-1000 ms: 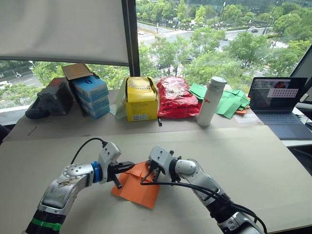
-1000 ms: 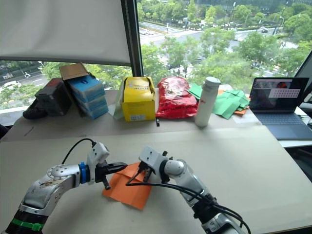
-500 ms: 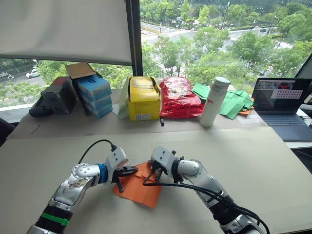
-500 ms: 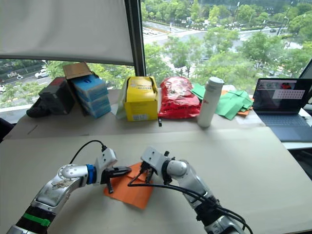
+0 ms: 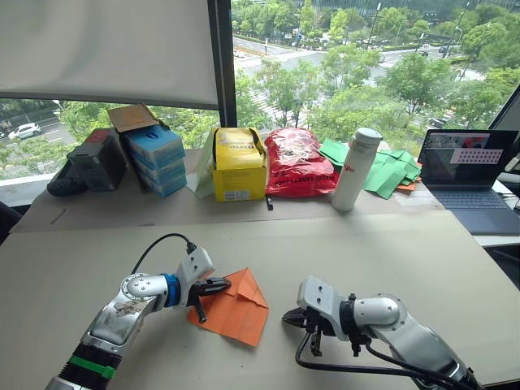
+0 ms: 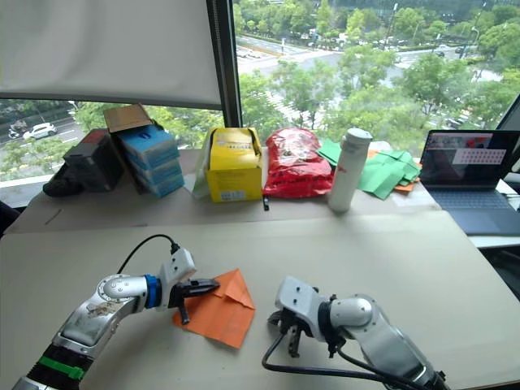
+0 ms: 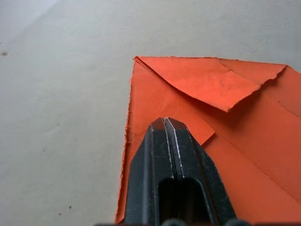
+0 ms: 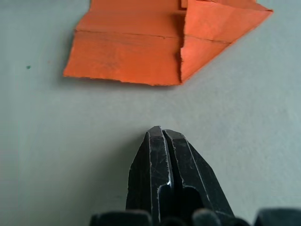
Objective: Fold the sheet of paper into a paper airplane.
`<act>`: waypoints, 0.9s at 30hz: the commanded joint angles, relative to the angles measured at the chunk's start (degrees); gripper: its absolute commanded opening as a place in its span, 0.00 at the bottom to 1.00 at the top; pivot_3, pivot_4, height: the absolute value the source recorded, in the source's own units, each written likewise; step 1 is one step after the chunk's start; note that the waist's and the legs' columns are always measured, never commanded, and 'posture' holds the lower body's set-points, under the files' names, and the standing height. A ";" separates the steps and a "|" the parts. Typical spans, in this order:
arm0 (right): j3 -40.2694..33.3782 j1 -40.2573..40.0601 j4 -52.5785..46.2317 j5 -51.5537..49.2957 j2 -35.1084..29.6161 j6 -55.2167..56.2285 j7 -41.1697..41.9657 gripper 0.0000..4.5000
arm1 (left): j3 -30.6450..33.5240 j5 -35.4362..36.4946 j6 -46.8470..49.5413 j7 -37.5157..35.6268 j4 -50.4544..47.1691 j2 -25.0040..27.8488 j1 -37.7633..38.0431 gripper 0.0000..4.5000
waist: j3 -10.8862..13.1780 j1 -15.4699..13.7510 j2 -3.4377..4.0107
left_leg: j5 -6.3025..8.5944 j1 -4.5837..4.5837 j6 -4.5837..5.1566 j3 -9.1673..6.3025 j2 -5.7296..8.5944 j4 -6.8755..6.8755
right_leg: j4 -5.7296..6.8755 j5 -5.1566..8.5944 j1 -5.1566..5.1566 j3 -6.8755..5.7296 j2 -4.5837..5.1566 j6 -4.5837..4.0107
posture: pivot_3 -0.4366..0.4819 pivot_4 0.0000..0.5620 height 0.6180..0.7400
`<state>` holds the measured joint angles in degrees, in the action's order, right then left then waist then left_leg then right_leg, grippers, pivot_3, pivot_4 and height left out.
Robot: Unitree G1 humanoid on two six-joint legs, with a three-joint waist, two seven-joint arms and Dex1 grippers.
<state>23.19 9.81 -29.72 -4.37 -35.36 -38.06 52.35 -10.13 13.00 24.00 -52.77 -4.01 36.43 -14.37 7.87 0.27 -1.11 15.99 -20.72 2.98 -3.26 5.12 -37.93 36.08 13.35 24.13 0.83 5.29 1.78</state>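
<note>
The sheet of paper (image 5: 231, 307) lies pointing far, between the arms. The left pincer (image 5: 221, 284), fingers together, rests on its left edge (nearer arm); the right pincer (image 5: 290, 318), also together, sits just right of it on the worktop (image 5: 390, 252).

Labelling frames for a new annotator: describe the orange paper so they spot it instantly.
On the big beige table, look near the front edge, between the two grippers. The sheet of paper is bright orange, flat, folded to a point; the green paper pieces lie far back beside the laptop.

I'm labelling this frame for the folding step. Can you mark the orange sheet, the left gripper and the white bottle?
sheet of paper (image 5: 236, 313), left eye view, on its flat middle.
left gripper (image 5: 225, 283), left eye view, at its shut fingertips over the sheet.
white bottle (image 5: 354, 171), left eye view, mid-body.
</note>
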 commanded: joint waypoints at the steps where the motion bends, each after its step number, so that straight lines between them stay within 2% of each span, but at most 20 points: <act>1: 2.78 1.71 -0.61 0.07 1.71 -0.95 -1.13 0.00 | -1.56 -1.55 1.55 -0.18 1.21 0.46 1.42 0.01 | -0.01 0.01 -0.02 | 0.00 0.01 0.00 0.00 0.01 0.00 | 0.00 0.00 0.00 -0.01 0.00 0.00 | 0.48 0.27 1.00; 5: 4.13 3.78 2.69 1.37 4.91 -1.04 -3.94 0.00 | -1.11 -1.39 2.03 -0.14 0.33 0.95 1.98 0.01 | -0.02 -0.05 -0.04 | 0.00 0.01 0.00 0.01 0.02 0.00 | 0.01 -0.02 0.03 -0.02 0.00 -0.03 | 0.48 0.27 1.00; 9: 4.91 4.52 4.41 1.92 5.38 -0.87 -4.72 0.00 | -0.77 -1.37 2.33 -0.09 -0.41 1.47 2.53 0.01 | -0.02 -0.02 -0.04 | 0.00 0.02 0.00 0.01 0.02 0.00 | 0.00 -0.05 0.03 -0.02 -0.01 -0.08 | 0.48 0.27 1.00; 18: 0.98 8.45 7.82 -0.43 13.39 2.46 -10.05 0.00 | -0.13 -1.10 3.61 0.31 -1.60 1.94 3.14 0.01 | -0.01 0.42 -0.03 | -0.02 0.16 -0.04 0.01 0.01 0.00 | 0.08 -0.10 0.02 -0.02 -0.05 -0.16 | 0.48 0.27 1.00; 27: 2.13 13.07 13.91 1.04 17.10 4.61 -11.58 0.00 | 0.55 -0.18 4.98 0.48 -4.16 1.54 1.28 0.01 | -0.01 0.42 -0.03 | 0.00 0.12 -0.02 0.01 0.05 0.00 | 0.08 -0.11 0.08 -0.04 -0.07 -0.18 | 0.48 0.27 1.00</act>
<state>25.45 22.02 -15.24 -3.38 -18.67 -35.08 40.96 -9.02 13.22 27.73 -52.31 -7.69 37.55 -13.11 7.86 0.69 -1.14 15.98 -20.63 2.96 -3.25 5.17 -37.93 36.16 13.24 24.23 0.79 5.23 1.61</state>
